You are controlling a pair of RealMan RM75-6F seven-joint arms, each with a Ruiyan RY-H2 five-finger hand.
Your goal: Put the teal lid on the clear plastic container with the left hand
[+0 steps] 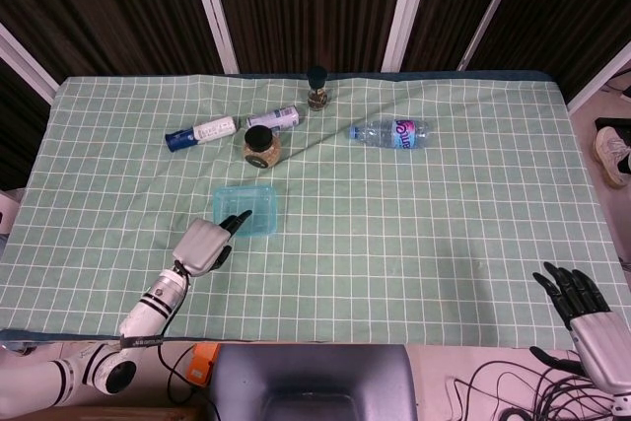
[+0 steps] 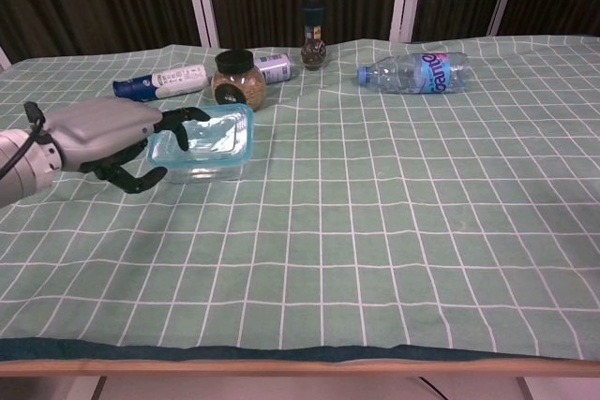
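Observation:
The teal lid (image 1: 246,209) (image 2: 211,133) lies on top of the clear plastic container (image 2: 202,168), left of the table's middle. My left hand (image 1: 202,245) (image 2: 98,133) reaches in from the left. Its dark fingers (image 2: 183,119) lie over the lid's near-left corner and its thumb curls low beside the container's left wall, so the hand holds the lid's edge. My right hand (image 1: 582,313) hangs beyond the table's front right corner, fingers spread and holding nothing; the chest view does not show it.
Behind the container stand a black-capped jar of grains (image 1: 261,146) (image 2: 234,80) and a small spice bottle (image 1: 317,89). A blue and white bottle (image 1: 202,132), a can (image 1: 274,118) and a water bottle (image 1: 391,132) lie on the green checked cloth (image 1: 414,234).

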